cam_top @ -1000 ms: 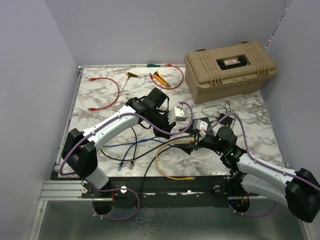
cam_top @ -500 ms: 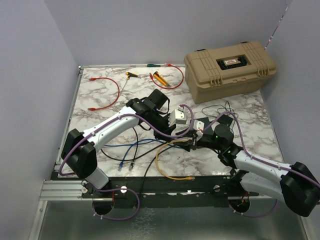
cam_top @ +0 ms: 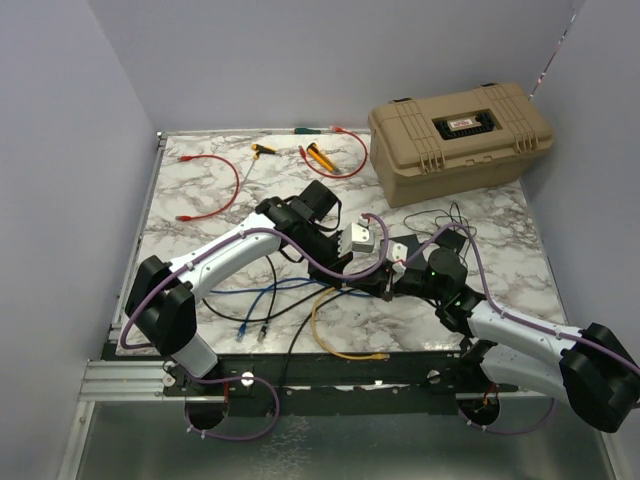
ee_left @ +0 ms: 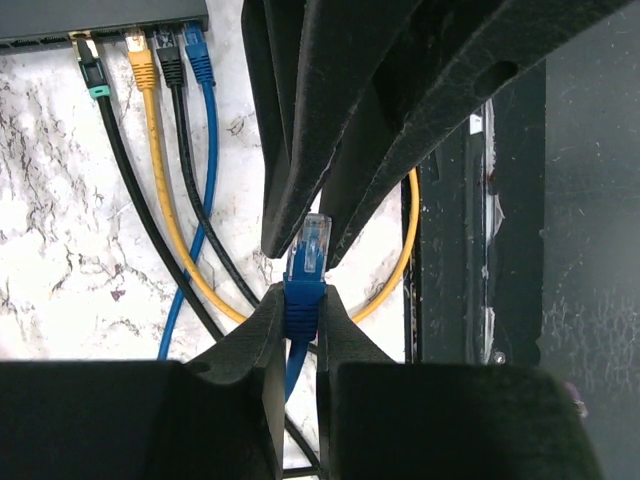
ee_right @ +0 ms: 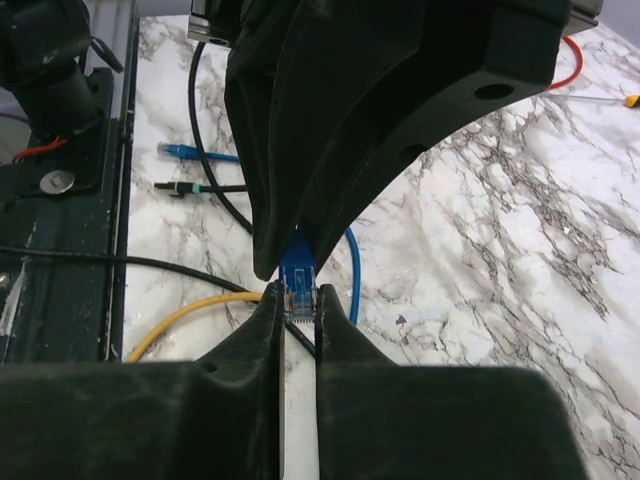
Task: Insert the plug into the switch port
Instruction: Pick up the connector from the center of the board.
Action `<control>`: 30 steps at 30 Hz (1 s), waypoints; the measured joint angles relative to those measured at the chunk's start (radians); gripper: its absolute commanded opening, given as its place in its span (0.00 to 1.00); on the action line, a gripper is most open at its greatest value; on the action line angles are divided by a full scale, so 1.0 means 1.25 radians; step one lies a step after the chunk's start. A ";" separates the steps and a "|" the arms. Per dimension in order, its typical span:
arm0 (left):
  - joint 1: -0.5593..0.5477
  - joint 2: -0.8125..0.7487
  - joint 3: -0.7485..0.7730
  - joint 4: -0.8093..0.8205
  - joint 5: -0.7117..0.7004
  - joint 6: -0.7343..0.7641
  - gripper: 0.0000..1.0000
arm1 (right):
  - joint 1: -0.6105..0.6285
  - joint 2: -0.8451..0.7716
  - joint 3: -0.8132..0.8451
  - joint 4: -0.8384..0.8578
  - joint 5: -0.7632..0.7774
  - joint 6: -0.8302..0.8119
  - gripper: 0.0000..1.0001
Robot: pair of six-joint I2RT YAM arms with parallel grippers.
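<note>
The plug [ee_left: 306,262] is a blue network plug with a clear tip, held above the marble table. My left gripper [ee_left: 302,292] is shut on its blue boot. My right gripper [ee_right: 300,300] comes from the opposite side and is shut on the plug's [ee_right: 299,283] clear end. In the top view the two grippers, left [cam_top: 362,268] and right [cam_top: 386,280], meet nose to nose at the table's middle. The switch [ee_left: 100,15] shows at the top left of the left wrist view. A black, a yellow, another black and a blue cable sit in ports along its edge.
A big tan case [cam_top: 460,135] stands at the back right. A red cable [cam_top: 215,185] and orange-handled tools [cam_top: 320,157] lie at the back. Yellow [cam_top: 335,335], blue [cam_top: 262,297] and black cables loop below the grippers, near the front rail [cam_top: 330,368].
My right gripper has moved in toward the left gripper and closed on the plug's clear tip. The left gripper kept its hold and barely moved.
</note>
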 measured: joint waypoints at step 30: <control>0.001 -0.306 -0.341 0.513 -0.016 -0.072 0.57 | -0.073 -0.017 -0.067 0.191 -0.067 0.168 0.01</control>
